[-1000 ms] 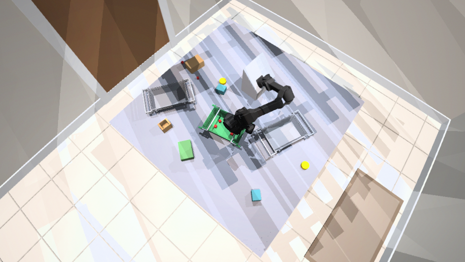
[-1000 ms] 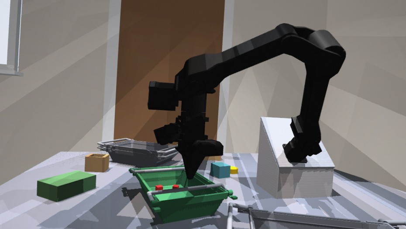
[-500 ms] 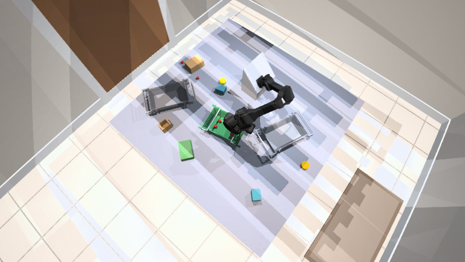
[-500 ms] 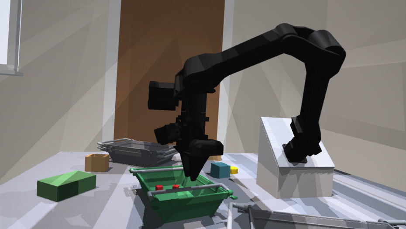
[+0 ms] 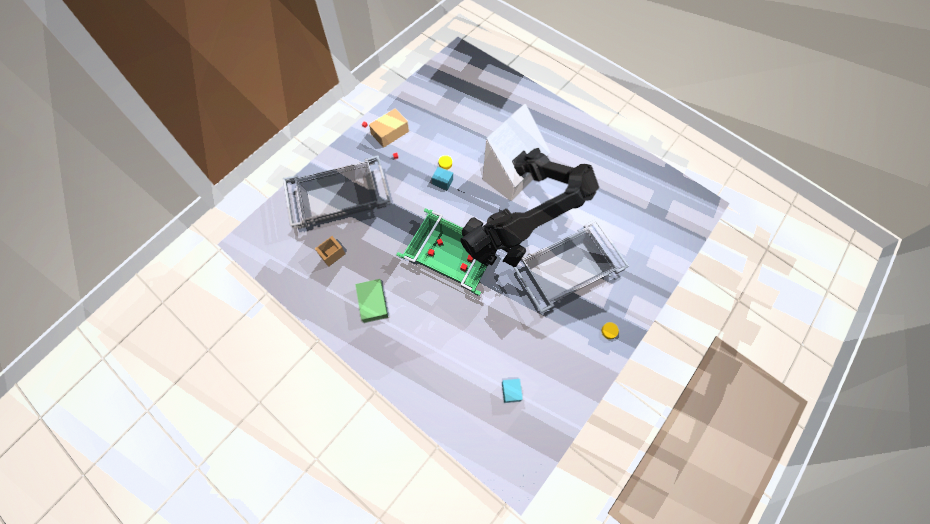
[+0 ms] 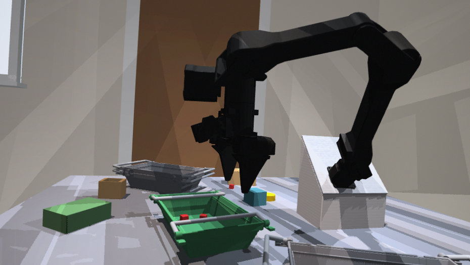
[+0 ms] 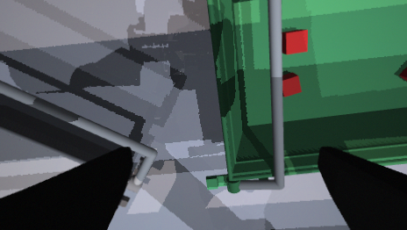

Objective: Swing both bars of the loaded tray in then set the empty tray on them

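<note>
The green tray [image 5: 450, 255] [image 6: 220, 235] [image 7: 230, 132] stands on the table with several small red blocks [image 5: 430, 252] [image 6: 184, 217] [image 7: 295, 42] inside. Its near bar [image 5: 469, 278] [image 6: 214, 219] [image 7: 275, 110] lies inward across the top near one end. Its far bar [image 5: 426, 237] [image 6: 188, 196] also lies inward across the top. My gripper [image 6: 236, 186] [image 7: 223, 155] is open and empty, above the long side of the green tray at the near bar's end. An empty grey tray [image 5: 566, 270] [image 6: 355, 253] lies beside it. Another grey tray [image 5: 344, 188] [image 6: 151, 181] stands farther off.
A green block [image 5: 371, 300] [image 6: 79, 215], a small brown box [image 5: 329, 249] [image 6: 111, 189], a teal block [image 5: 442, 177] [image 6: 254, 197] and a tan block [image 5: 389, 127] stand around. A cyan block [image 5: 512, 389] and a yellow disc [image 5: 610, 330] lie farther off.
</note>
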`<move>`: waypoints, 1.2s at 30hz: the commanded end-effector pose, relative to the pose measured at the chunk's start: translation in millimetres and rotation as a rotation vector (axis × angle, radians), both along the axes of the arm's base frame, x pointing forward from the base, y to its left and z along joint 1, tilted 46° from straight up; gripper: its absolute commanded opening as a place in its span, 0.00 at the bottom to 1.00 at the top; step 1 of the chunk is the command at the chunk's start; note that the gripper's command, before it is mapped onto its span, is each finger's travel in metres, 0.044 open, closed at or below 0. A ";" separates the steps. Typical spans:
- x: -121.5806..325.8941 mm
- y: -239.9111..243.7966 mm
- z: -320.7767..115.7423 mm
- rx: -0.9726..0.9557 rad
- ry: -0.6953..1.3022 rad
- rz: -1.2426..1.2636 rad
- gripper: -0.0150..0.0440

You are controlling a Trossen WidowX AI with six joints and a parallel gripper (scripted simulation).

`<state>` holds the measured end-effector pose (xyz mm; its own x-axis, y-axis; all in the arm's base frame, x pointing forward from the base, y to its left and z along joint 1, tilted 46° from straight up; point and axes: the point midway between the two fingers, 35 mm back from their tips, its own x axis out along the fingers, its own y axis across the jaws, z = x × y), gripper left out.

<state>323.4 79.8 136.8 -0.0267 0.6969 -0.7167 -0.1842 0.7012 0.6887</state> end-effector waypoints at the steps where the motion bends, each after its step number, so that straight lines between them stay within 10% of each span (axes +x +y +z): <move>1: -34.1 34.2 20.9 -0.021 0.053 -0.051 1.00; 17: -204.2 98.7 48.9 0.034 0.351 -0.361 1.00; 36: -201.7 120.1 28.6 0.023 0.354 -0.363 1.00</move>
<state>122.2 194.4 174.4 -0.0124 0.7287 -0.6847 0.3087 0.6541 0.6906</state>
